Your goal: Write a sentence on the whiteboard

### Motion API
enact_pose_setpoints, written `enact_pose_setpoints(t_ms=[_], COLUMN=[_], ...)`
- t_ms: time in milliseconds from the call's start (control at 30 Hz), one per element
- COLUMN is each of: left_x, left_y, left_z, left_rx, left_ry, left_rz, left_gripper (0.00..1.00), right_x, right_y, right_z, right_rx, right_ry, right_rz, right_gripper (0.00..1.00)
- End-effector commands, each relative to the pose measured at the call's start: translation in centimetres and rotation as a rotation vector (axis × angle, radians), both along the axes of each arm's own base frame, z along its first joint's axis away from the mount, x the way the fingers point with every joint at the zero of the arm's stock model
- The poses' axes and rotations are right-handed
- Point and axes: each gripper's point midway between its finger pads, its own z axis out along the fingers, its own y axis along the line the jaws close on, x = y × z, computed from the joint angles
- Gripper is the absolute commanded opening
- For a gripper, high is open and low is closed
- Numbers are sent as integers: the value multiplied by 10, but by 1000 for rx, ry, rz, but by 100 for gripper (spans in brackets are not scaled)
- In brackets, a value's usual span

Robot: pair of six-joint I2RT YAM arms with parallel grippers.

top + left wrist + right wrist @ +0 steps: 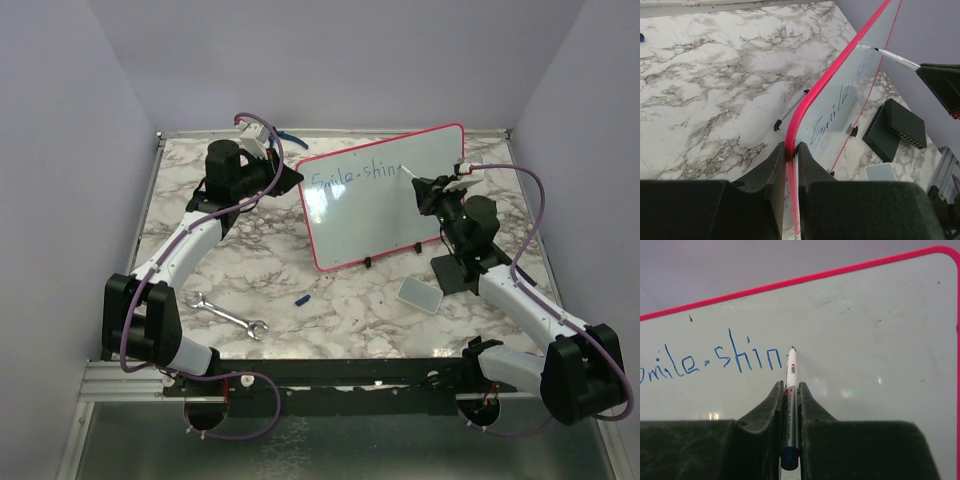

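Sentence [740, 360] half written: right hand [790, 389] clamps the marker [790, 372], tip at the whiteboard [880, 330] after "Smile-shin".
Left hand [791, 148] is clamped on its edge; next comes the "e".

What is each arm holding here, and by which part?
The left end effector pinches the whiteboard by its red-pink side edge; the right end effector grips the marker by its barrel, tip at the board.

Robot lab — enclosed test table [360, 312].
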Motion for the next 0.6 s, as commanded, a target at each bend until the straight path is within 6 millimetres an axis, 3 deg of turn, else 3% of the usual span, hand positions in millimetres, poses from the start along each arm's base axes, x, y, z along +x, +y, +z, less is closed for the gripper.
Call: enact_pose_setpoints(t_ms=[0, 267, 567], left_x=[1, 0, -1], left_y=[6, 7, 7], left_z=[8, 9, 11], left_rx=[14, 13, 11], left_ry=[-42, -44, -50], left_rz=[19, 18, 18], left_gripper=[2, 3, 2], right_x=[3, 1, -1], right_y=[6, 13, 4], right_z=[-1, -7, -8], right_rx=[-17, -31, -27], right_ry=[4, 17, 23], right_rz=[33, 79, 30], right_gripper=[1, 1, 1])
